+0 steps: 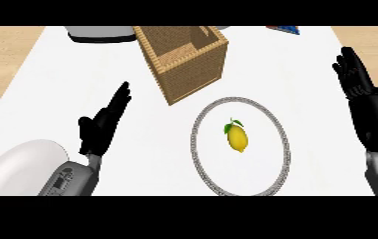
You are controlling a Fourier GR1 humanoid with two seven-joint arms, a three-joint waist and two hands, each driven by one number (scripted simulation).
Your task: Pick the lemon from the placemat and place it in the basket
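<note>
— Where's the lemon?

— Lying on the round white placemat, a little left of its middle, leaf end pointing away from the robot. Nothing touches it.

— And the hands?

— The left hand is over the white counter, well left of the placemat, fingers straight, holding nothing. The right hand rests at the right edge, fingers up and relaxed, also empty.

— The basket?

— A wicker one, just beyond the placemat's far left rim.
</note>
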